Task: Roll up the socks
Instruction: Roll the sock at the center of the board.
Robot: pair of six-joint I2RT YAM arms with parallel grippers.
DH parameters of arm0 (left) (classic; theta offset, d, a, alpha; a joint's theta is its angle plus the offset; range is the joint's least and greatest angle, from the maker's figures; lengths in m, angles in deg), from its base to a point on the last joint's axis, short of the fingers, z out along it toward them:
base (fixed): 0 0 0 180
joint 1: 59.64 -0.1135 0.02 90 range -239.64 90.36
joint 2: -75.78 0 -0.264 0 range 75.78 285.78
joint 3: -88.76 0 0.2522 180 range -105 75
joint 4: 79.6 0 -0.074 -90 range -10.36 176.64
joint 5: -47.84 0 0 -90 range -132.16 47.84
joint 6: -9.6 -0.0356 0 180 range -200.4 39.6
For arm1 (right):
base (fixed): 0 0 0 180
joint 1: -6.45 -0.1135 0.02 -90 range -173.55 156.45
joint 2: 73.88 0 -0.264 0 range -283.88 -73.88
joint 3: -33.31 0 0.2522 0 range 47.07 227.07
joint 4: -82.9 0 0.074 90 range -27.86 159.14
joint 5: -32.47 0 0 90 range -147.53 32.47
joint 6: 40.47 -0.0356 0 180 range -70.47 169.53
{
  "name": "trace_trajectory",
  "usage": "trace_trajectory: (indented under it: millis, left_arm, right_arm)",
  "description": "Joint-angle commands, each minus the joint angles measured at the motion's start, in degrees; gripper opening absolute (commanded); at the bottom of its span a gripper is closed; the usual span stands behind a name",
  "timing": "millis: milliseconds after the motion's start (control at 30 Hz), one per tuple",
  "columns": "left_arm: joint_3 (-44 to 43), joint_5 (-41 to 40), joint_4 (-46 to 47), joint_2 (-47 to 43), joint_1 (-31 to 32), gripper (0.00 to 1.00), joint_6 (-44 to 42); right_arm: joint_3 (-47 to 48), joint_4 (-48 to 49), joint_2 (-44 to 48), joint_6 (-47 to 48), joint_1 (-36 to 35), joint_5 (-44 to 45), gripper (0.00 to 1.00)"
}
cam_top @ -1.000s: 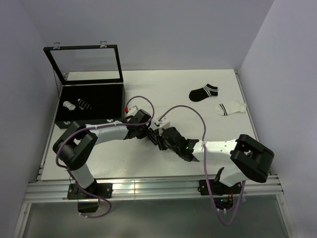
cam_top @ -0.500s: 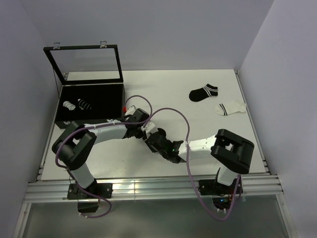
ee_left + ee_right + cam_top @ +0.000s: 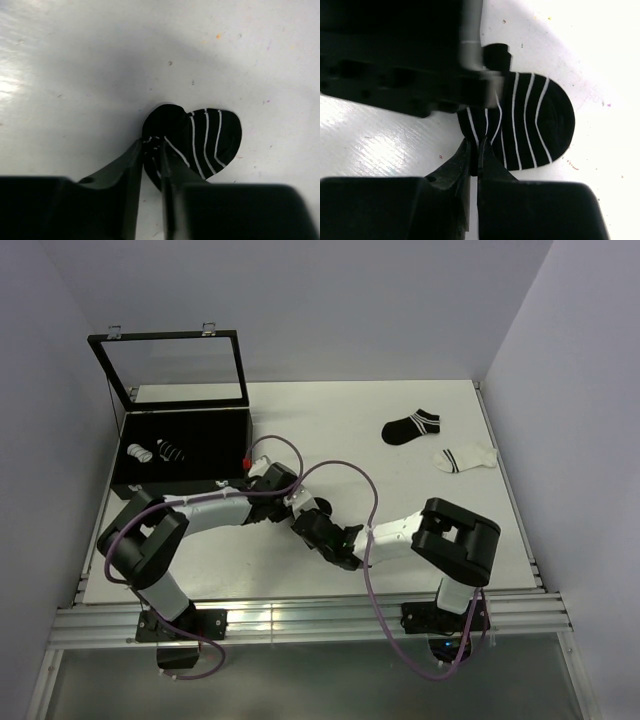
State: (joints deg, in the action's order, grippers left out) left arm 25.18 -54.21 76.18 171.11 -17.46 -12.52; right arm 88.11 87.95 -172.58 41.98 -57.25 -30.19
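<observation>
A black sock with white stripes lies partly folded on the white table. My left gripper is slightly open around its bunched edge. My right gripper is shut on the near edge of the same sock, right beside the left gripper's body. In the top view both grippers meet near the table's front middle, left gripper and right gripper, and hide this sock. A flat black sock and a flat white sock lie at the back right.
An open black box stands at the back left with its lid raised. Two rolled sock bundles lie inside. Cables loop over both arms near the grippers.
The right arm has folded in and slid left up against the left gripper. Its jaws have closed on the sock. The left gripper has opened slightly and shifted slightly left.
</observation>
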Motion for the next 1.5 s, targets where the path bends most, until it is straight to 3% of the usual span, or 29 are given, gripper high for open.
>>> trace_trajectory:
  millis: [0, 67, 100, 200, 300, 467, 700, 867, 1300, 1433, 1467]
  left_arm:
    - [3.06, -0.51, -5.02, -2.34, 0.37, 0.27, 0.68]
    - [4.11, -1.21, -4.4, -4.35, 0.19, 0.42, 1.46]
    - [4.55, -1.48, -4.05, -4.97, 0.1, 0.56, 1.73]
    - [6.22, -2.27, -2.38, -8.05, 0.1, 0.75, 3.14]
    - [8.33, -2.45, 0.34, -10.77, 0.1, 0.8, 4.45]
    - [10.98, -1.48, 5.7, -13.15, 0.1, 0.81, 4.02]
    - [10.01, -0.16, 9.58, -10.87, 0.63, 0.77, 1.3]
    - [7.99, 0.72, 12.65, -7.36, 0.98, 0.76, -0.37]
    - [3.86, 2.65, 13.54, 1.43, 1.33, 0.7, -2.13]
    - [2.72, 2.91, 11.95, 4.16, 1.51, 0.59, -2.49]
    - [2.54, 3.0, 11.78, 4.42, 1.68, 0.51, -2.49]
  right_arm:
    - [-2.88, -0.8, 1.38, -4.66, 2.87, -6.83, 0.0]
    - [-4.99, 0.78, 2.89, -6.76, 4.37, -10.53, 0.0]
    - [-5.52, 1.31, 3.76, -7.56, 6.2, -14.37, 0.0]
    - [-8.42, 4.82, 6.14, -10.37, 9.2, -21.15, 0.0]
    - [-11.67, 10.35, 7.64, -13.62, 14.29, -31.52, 0.0]
    - [-15.19, 21.07, 5.02, -20.46, 23.69, -48.3, 0.0]
    - [-18.36, 37.69, -3.68, -33.48, 32.22, -62.47, 0.0]
    - [-20.56, 47.88, -9.75, -40.6, 35.84, -65.91, 0.0]
    - [-20.29, 49.31, -15.83, -45.8, 39.44, -67.76, 0.0]
    - [-19.86, 47.3, -14.95, -45.1, 39.8, -67.68, 0.0]
    - [-19.68, 46.15, -14.43, -44.49, 39.8, -67.59, 0.0]
